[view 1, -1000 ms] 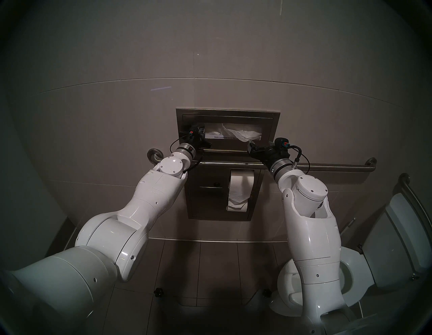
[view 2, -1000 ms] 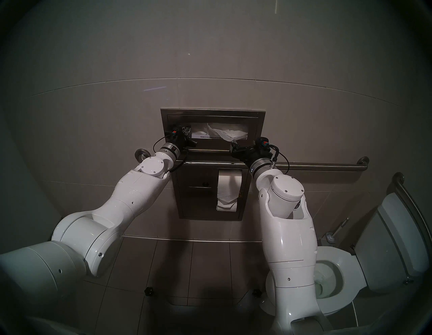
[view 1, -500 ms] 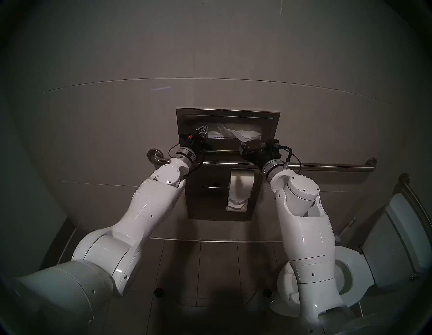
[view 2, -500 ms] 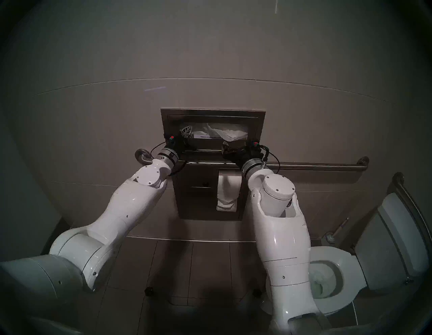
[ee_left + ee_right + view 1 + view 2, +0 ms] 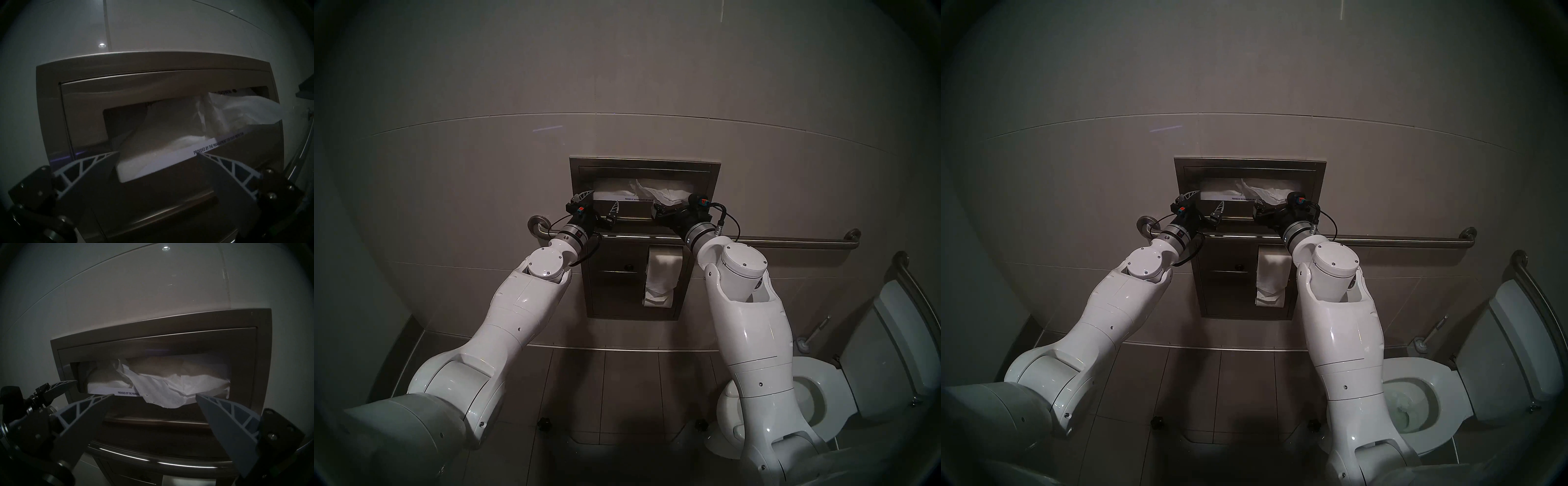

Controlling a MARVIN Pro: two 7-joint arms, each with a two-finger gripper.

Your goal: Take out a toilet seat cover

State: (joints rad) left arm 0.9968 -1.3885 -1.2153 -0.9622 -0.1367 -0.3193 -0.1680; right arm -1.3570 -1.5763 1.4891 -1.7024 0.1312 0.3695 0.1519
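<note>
With both sets of jaws spread and empty, your right gripper [image 5: 153, 398] faces the crinkled white tissue-paper seat cover [image 5: 158, 392] spilling from the recessed steel wall dispenser [image 5: 261, 361]; pinch that limp, tear-prone flap near the slot's lower lip.

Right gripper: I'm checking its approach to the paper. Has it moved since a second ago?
Yes. The right gripper has shifted left along the grab bar, now under the toilet seat cover hanging from the dispenser.

Toilet seat cover [image 5: 159, 392]: crinkled white tissue sheet, drooping out of wall dispenser slot, ungripped.
</note>
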